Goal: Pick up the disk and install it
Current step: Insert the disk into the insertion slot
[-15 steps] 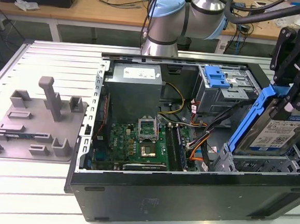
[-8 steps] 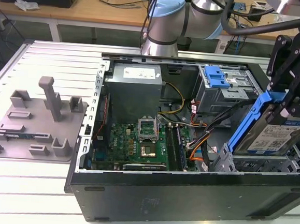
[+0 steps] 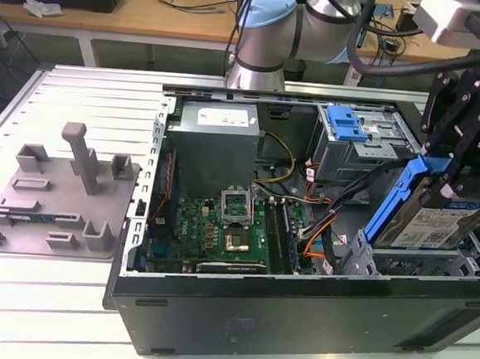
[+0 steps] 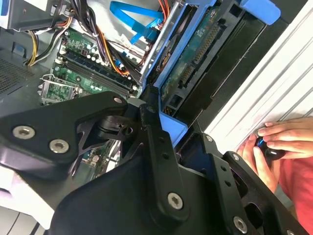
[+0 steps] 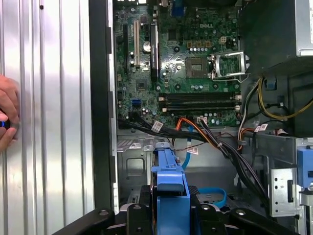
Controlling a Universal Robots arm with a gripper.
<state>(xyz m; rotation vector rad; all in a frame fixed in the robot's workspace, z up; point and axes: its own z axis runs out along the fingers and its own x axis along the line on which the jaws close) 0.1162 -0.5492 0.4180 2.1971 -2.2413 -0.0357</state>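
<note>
End effector clasping disk (tilted), above case

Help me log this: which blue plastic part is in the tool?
The labelled silver hard drive with the blue carrier frame, in the black tool; the smaller unlabelled blue bracket sits apart.

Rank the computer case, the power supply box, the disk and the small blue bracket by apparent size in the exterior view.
1. Computer case
2. Power supply box and disk: alike; the disk, gripped by the end effector, is nearer the camera, so unranked
3. Blue bracket
</note>
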